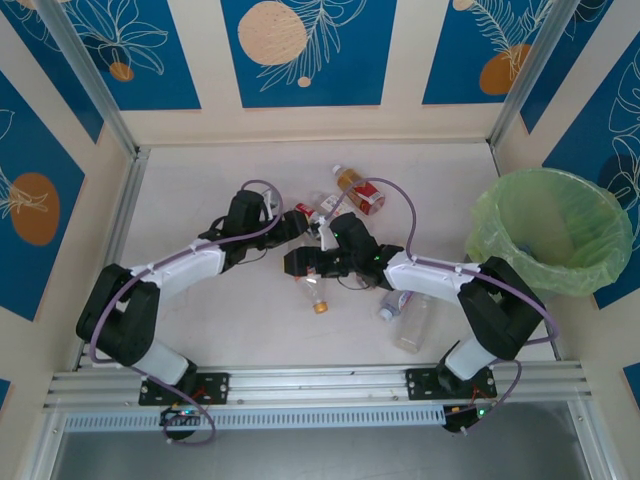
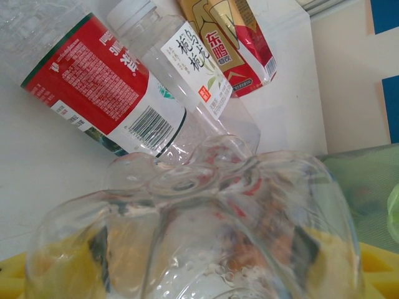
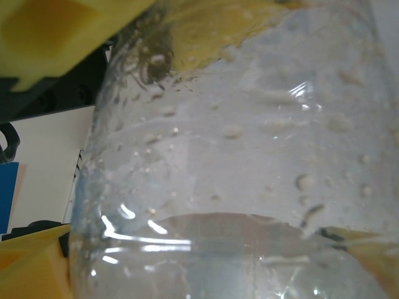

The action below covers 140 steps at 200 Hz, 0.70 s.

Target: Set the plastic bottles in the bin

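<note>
At the middle of the desk (image 1: 200, 330), the left hand (image 1: 288, 228) is clamped around a clear bottle (image 2: 199, 218). The right hand (image 1: 298, 264) is closing on the same bottle (image 3: 249, 156) (yellow pads (image 3: 43, 31) not yet tight against its wall), presumably to carry it to the bin (image 1: 585, 272) at the right edge.

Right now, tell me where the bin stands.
In the top view the bin stands at the table's right edge, just beyond the right arm, right of the plastic bottles.
</note>
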Motion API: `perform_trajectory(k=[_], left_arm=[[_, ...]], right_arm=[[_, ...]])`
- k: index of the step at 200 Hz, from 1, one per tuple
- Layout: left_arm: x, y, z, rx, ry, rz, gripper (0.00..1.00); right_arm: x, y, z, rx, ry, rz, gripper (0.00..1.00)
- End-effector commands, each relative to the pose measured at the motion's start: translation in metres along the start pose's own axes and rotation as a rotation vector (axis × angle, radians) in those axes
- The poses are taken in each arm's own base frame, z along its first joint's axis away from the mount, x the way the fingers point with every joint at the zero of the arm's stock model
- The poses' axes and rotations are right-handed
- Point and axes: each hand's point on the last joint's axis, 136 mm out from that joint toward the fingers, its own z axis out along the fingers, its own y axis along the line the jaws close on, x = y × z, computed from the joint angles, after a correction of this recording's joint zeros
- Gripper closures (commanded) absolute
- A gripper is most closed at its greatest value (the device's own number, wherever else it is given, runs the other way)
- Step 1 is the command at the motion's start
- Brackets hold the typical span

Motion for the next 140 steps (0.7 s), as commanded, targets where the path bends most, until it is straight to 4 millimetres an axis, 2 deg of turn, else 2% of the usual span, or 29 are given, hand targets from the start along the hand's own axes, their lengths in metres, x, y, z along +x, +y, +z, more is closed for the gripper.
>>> perform_trajectory(k=[1,13,22,52,75,111,122,140], left_arm=[[-0.012,-0.039,-0.008,0.136,-0.025,0.023,0.51],[-0.012,-0.042,-0.010,0.148,-0.025,0.028,0.51],[-0.012,-0.043,-0.011,0.149,-0.029,0.034,0.51],[-0.013,-0.043,-0.014,0.144,-0.042,0.057,0.51],[-0.014,-0.047,-0.015,0.161,-0.039,0.066,0.50],[-0.021,-0.058,-0.019,0.159,-0.037,0.090,0.47],[-0.024,-0.060,-0.021,0.153,-0.042,0.098,0.39],[-0.028,-0.060,-0.021,0.131,-0.049,0.090,0.09]], right_arm=[[-0.008,0.017,0.002,-0.046,-0.014,-0.046,0.06],[-0.008,0.019,0.003,-0.056,-0.018,-0.044,0.06],[-0.009,0.018,0.003,-0.059,-0.026,-0.039,0.12],[-0.009,0.014,0.002,-0.046,-0.039,-0.036,0.22],[-0.008,0.015,0.000,-0.049,-0.044,-0.065,0.33],[-0.016,0.018,-0.004,-0.041,-0.063,-0.073,0.38],[-0.018,0.019,-0.006,-0.041,-0.076,-0.082,0.40],[-0.021,0.015,-0.009,-0.023,-0.081,-0.095,0.42]])
